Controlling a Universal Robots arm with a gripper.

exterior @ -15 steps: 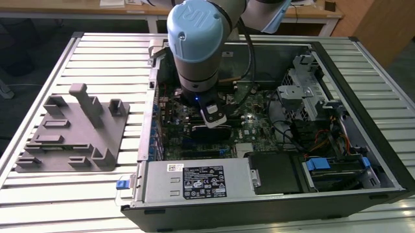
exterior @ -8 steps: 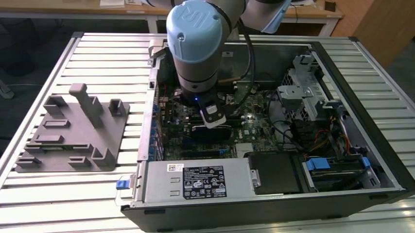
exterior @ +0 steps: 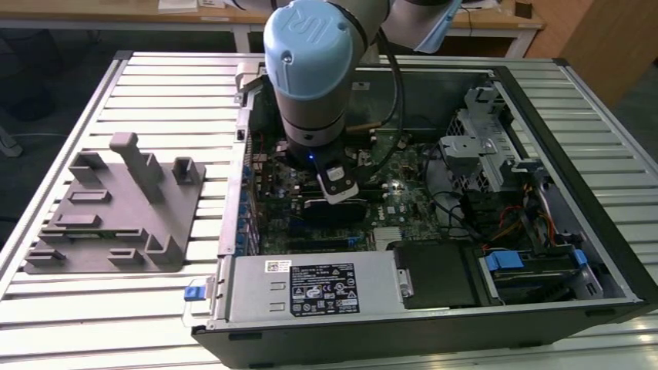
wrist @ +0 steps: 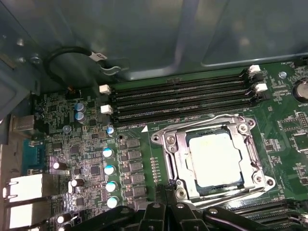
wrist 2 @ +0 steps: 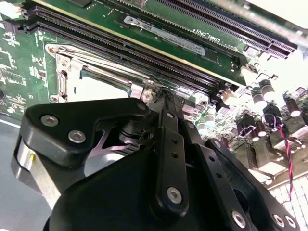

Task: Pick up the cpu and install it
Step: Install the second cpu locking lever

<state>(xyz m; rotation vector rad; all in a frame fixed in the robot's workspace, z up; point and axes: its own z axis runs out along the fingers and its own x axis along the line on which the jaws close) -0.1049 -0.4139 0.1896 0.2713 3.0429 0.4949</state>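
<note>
Pale silver cpu (wrist: 214, 159) seated in socket (wrist: 169, 144)

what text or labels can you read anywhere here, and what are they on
nothing reads clearly enough to quote.
power supply label: print too small.
memory stick sticker: blurred.
cable tag: too small.
cpu top: no legible marking.

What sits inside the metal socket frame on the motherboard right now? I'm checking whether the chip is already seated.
The cpu lies flat inside the socket frame, silver top up. The contacts beneath it are covered. The gripper is at the frame's edge, holding nothing.
</note>
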